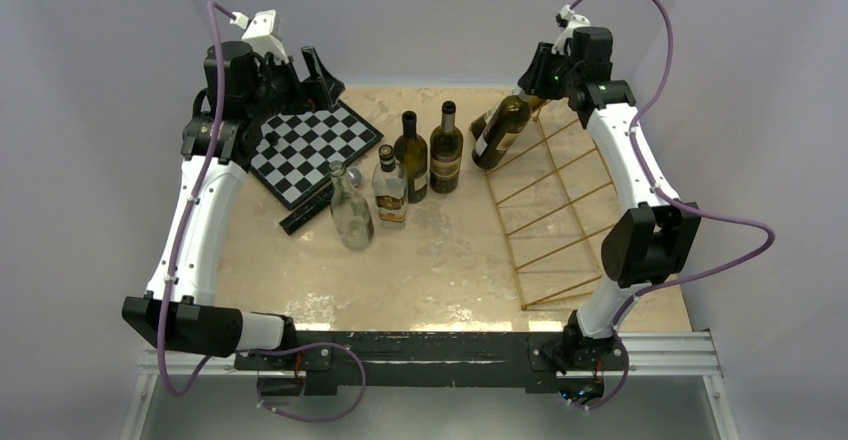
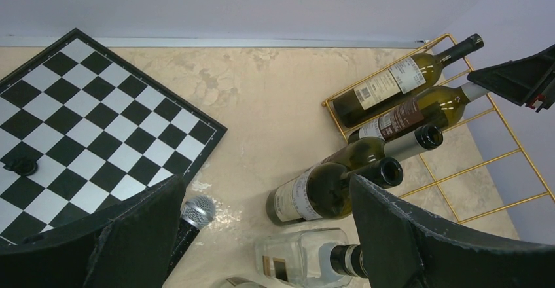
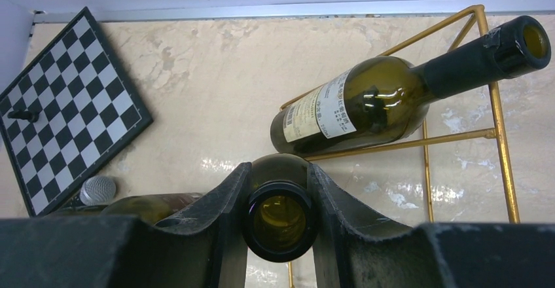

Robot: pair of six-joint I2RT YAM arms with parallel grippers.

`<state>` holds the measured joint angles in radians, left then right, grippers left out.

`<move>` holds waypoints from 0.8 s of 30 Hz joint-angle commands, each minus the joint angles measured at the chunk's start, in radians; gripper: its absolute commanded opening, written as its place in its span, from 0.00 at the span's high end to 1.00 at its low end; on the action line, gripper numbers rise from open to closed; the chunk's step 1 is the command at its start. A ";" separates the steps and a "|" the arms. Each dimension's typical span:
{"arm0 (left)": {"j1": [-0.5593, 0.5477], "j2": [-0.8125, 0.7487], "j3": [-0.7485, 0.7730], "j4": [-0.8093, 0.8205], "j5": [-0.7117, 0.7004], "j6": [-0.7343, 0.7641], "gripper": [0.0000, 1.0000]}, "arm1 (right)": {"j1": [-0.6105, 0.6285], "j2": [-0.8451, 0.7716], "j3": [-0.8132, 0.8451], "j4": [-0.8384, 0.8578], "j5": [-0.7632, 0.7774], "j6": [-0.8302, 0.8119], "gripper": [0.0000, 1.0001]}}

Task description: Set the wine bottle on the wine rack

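One beige, marble-patterned table (image 1: 450,250) carries six bottles, one rack, one chessboard and one microphone; two arms rise from its near edge.

Right side, running from near to far: the wine rack (image 1: 506,240), an open frame of thin gold rods whose slanted crosspieces mark off several four-sided slots.

Centre: four upright bottles in a loose cluster.
- Nearest is a round clear bottle (image 1: 352,212) of colourless glass.
- Just beside it is a square clear bottle (image 1: 390,188) with a label and a dark cap.
- Farther back are a first dark bottle (image 1: 411,157) and a second dark bottle (image 1: 446,148), both labelled.

Left of the cluster: one microphone (image 1: 305,208), with a black handle and a silver mesh head, lying just beside the chessboard's near edge. The chessboard (image 1: 310,145) has black and white squares in a black border and bears one dark chess piece (image 2: 21,165).

Far left: the left gripper (image 1: 322,75), its fingers spread wide with nothing between them.

Far right: the right gripper (image 1: 542,82) pinches the neck of the wine bottle (image 1: 500,128). This bottle is olive-green glass with a white label and an open mouth. It is tilted, base low by the rack's far-left corner and neck high. Whether it touches the rods cannot be told.

Just behind it, one resting bottle (image 3: 366,101), dark green with a barcode label and a black capsule, lies across the rack's farthest slot.
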<state>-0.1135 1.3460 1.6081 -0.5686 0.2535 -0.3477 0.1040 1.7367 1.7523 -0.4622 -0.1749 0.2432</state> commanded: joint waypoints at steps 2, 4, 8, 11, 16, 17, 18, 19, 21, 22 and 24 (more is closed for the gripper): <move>0.002 0.009 0.045 0.000 -0.004 0.016 0.01 | -0.018 -0.015 0.024 0.122 -0.029 0.057 1.00; 0.002 0.013 0.056 -0.006 -0.003 0.020 0.01 | -0.021 -0.013 0.007 0.129 -0.027 0.067 1.00; 0.001 0.015 0.072 -0.017 -0.012 0.028 0.01 | -0.025 -0.013 -0.030 0.157 -0.017 0.085 1.00; 0.002 0.018 0.075 -0.020 -0.013 0.029 0.01 | -0.026 -0.008 -0.044 0.164 -0.012 0.089 1.00; 0.002 0.019 0.079 -0.022 -0.012 0.027 0.01 | -0.031 -0.013 -0.081 0.176 0.005 0.105 1.00; 0.002 0.019 0.079 -0.022 -0.011 0.027 0.01 | -0.031 -0.016 -0.096 0.180 0.018 0.115 1.00; 0.002 0.019 0.079 -0.022 -0.011 0.027 0.01 | -0.032 -0.020 -0.108 0.182 0.039 0.128 1.00; 0.002 0.019 0.079 -0.022 -0.011 0.026 0.01 | -0.032 -0.023 -0.125 0.188 0.048 0.139 1.00; 0.001 0.018 0.079 -0.022 -0.011 0.025 0.01 | -0.030 -0.029 -0.154 0.206 0.055 0.157 0.98; 0.001 0.018 0.079 -0.022 -0.010 0.024 0.01 | -0.032 -0.029 -0.163 0.211 0.054 0.165 0.97; 0.002 0.019 0.078 -0.022 -0.010 0.024 0.01 | -0.031 -0.025 -0.175 0.212 0.053 0.180 0.94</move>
<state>-0.1135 1.3655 1.6478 -0.6102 0.2493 -0.3370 0.0647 1.7348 1.6123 -0.2958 -0.1364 0.3630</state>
